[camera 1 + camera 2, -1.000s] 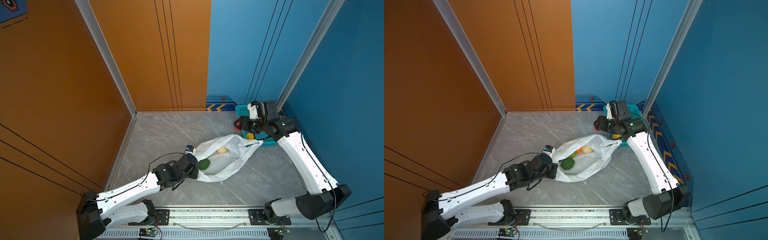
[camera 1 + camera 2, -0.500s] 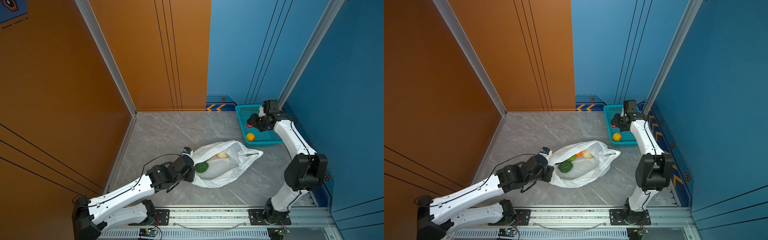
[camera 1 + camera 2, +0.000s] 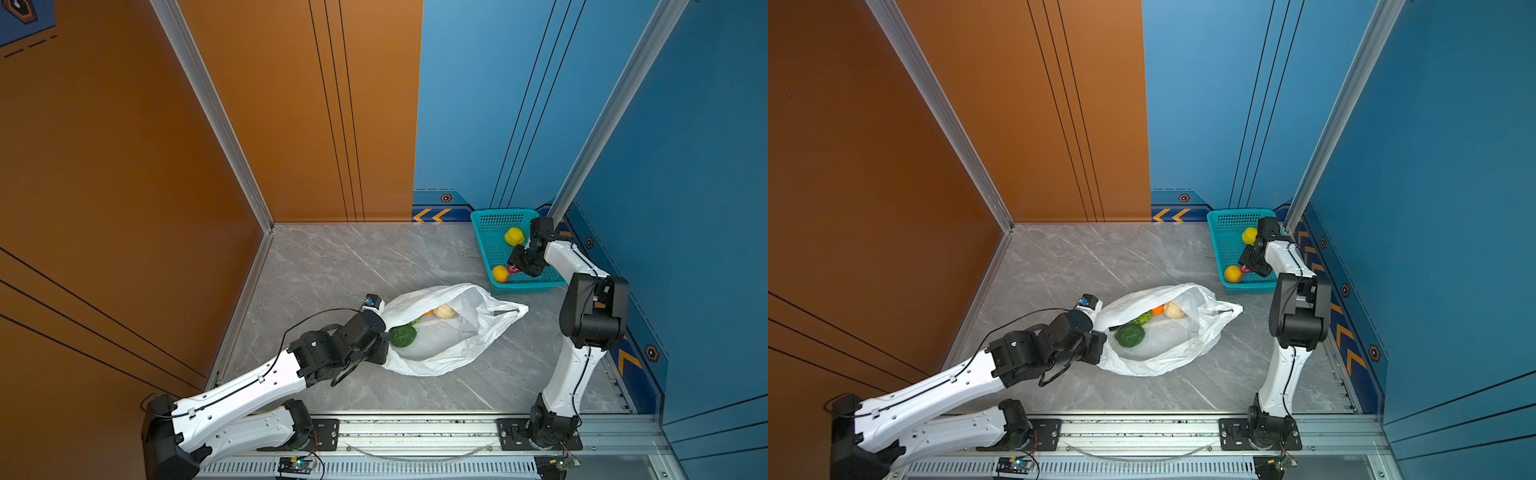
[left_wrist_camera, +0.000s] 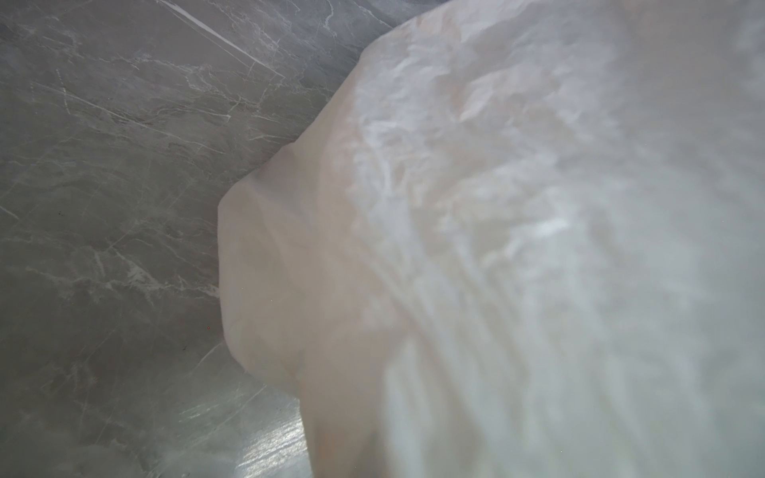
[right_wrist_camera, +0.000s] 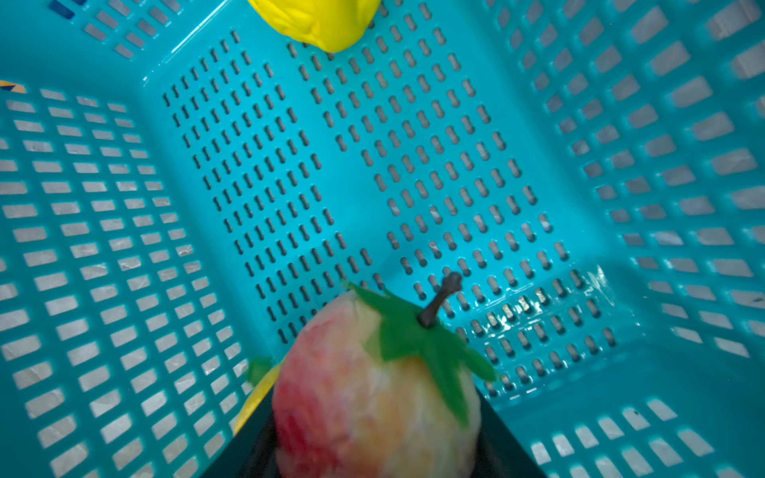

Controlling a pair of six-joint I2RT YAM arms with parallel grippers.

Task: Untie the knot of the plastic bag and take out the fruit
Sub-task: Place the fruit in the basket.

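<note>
The white plastic bag [image 3: 478, 320] [image 3: 1202, 332] lies on the grey floor with its mouth gaping open; no knot is in view. Inside it lie dark green [image 3: 402, 336], cream [image 3: 445, 311], orange [image 3: 1157, 309] and bright green [image 3: 1144, 318] fruit. My left gripper [image 3: 383, 347] is shut on the bag's near rim, its jaws hidden by plastic [image 4: 496, 248]. My right gripper [image 3: 513, 268] [image 5: 372, 455] is low inside the teal basket, shut on a red-and-cream fruit [image 5: 372, 393] with a green leaf.
The teal basket [image 3: 492, 245] [image 3: 1225, 245] stands in the back right corner against the blue wall. It holds a yellow fruit [image 3: 514, 236] [image 5: 318, 20] and an orange-yellow one [image 3: 500, 274]. Orange and blue walls close in the floor.
My right arm folded back and carried the red-and-cream fruit from above the basket's left edge down into the basket. The left arm and the bag shifted slightly toward the front.
</note>
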